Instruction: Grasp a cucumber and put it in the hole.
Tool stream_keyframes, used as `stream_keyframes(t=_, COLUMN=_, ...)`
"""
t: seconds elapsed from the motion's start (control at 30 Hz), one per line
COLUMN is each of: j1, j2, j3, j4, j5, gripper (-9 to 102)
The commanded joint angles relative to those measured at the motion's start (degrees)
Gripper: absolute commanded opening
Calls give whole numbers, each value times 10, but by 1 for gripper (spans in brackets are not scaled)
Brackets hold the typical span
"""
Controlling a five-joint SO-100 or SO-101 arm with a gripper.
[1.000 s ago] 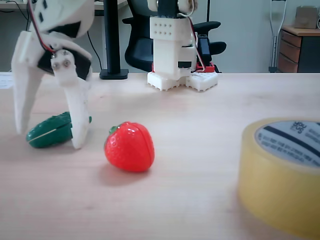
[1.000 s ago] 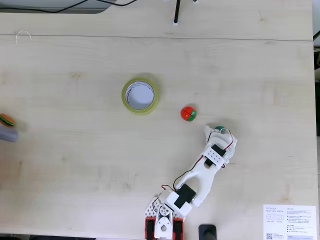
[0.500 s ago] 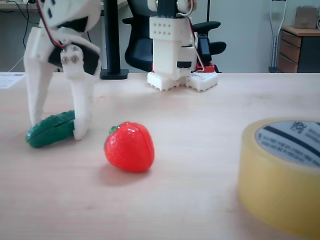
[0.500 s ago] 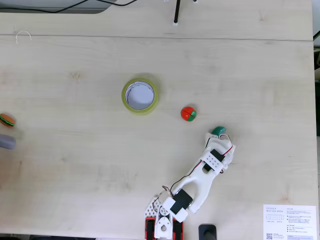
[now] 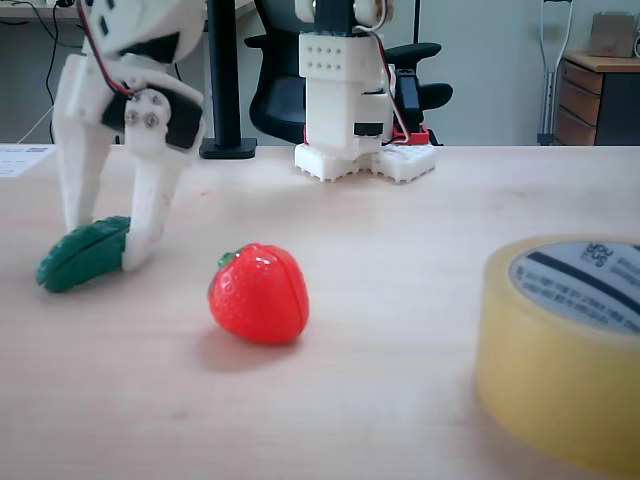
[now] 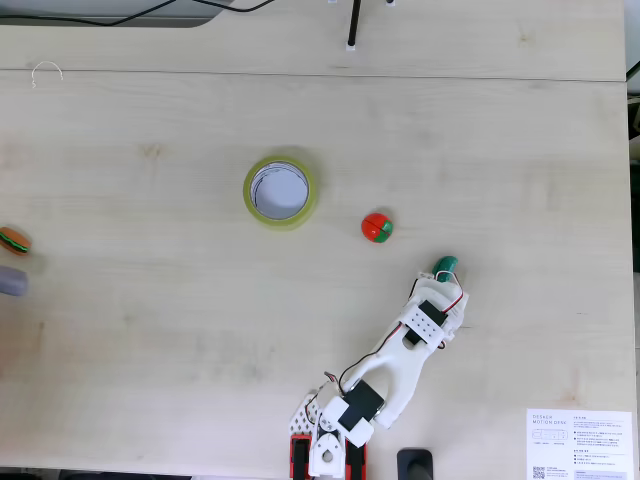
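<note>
The dark green cucumber (image 5: 80, 256) lies on the wooden table at the left of the low fixed view. In the top-down fixed view the cucumber (image 6: 445, 266) pokes out past the fingertips. My gripper (image 5: 103, 245) stands over its near end, one white finger on each side, jaws partly open, the right finger touching it. From above my gripper (image 6: 438, 281) points up and right. The yellowish tape roll (image 5: 555, 370) stands at the right front; the tape roll (image 6: 251, 203) rings the hole (image 6: 279, 188), well left of the cucumber.
A glossy red toy strawberry (image 5: 260, 295) sits between cucumber and roll; from above the strawberry (image 6: 377, 228) is up-left of the gripper. The arm's base (image 6: 325, 450) is at the table's bottom edge. A toy burger (image 6: 13, 240) lies at the far left, a printed card (image 6: 580, 445) bottom right.
The jaws have narrowed around the cucumber's end. The cucumber has turned and slid leftward in the low fixed view, and sticks out further past the fingertips from above. The arm drew back slightly.
</note>
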Motion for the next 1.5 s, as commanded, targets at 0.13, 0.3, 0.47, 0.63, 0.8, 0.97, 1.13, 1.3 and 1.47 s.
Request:
stream_keyframes(t=0.13, j1=7, j2=71, j3=-4, j4=10, j5=0, gripper=9)
stream_keyframes(t=0.3, j1=7, j2=80, j3=-4, j4=14, j5=1, gripper=8)
stream_keyframes(t=0.47, j1=6, j2=78, j3=-4, j4=24, j5=1, gripper=7)
stream_keyframes(t=0.63, j1=5, j2=68, j3=-1, j4=24, j5=1, gripper=3)
stream_keyframes(t=0.8, j1=6, j2=93, j3=-2, j4=25, j5=1, gripper=1)
stream_keyframes(t=0.97, j1=6, j2=103, j3=-2, j4=34, j5=4, gripper=1)
stream_keyframes(t=1.13, j1=6, j2=127, j3=-3, j4=35, j5=4, gripper=1)
stream_keyframes(t=1.3, j1=6, j2=169, j3=-22, j4=79, j5=14, gripper=0)
stream_keyframes(t=1.47, j1=0, j2=221, j3=-35, j4=120, j5=33, gripper=1)
